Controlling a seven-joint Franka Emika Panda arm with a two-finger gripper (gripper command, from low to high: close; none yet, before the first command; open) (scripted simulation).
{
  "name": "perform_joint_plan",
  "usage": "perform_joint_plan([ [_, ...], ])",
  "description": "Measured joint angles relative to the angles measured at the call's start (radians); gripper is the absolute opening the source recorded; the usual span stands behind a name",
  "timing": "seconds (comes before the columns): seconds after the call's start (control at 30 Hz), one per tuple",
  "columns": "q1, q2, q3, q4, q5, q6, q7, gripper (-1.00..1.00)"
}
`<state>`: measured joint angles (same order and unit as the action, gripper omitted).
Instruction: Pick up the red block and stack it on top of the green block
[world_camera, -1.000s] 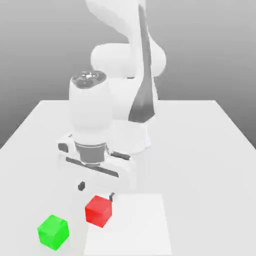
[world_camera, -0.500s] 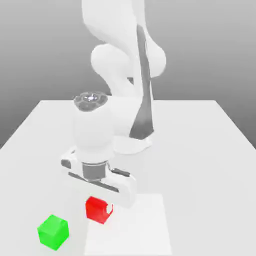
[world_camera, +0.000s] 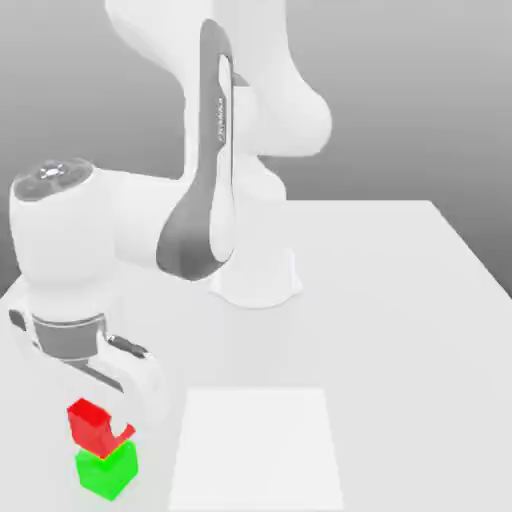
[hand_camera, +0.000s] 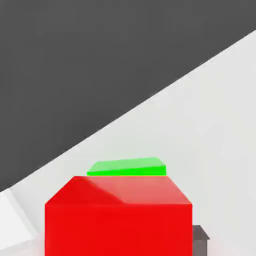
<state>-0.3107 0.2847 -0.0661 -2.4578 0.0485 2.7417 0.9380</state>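
The red block (world_camera: 88, 420) hangs tilted at the front of the table on the exterior view's left, with my gripper (world_camera: 100, 432) shut on it. Directly beneath it the green block (world_camera: 107, 472) rests on the table, its top right under the red block's lower edge. I cannot tell whether the two touch. In the hand view the red block (hand_camera: 118, 220) is large and close, with a strip of the green block (hand_camera: 127, 167) showing past it. A dark fingertip (hand_camera: 200, 239) shows beside the red block.
A paler square patch (world_camera: 255, 450) lies on the white table (world_camera: 400, 300), to the exterior view's right of the blocks. The arm's base (world_camera: 255, 280) stands at mid-table. The blocks sit close to the table's front left edge.
The gripper closed on the red block, lifted it and carried it toward the exterior view's left, over the green block. The arm swung left with it. The green block stayed put.
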Motion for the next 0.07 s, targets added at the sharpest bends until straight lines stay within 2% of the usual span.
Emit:
perform_joint_plan([
  [0.07,0.000,0.000,0.000,0.000,0.000,0.000,0.000,1.00],
])
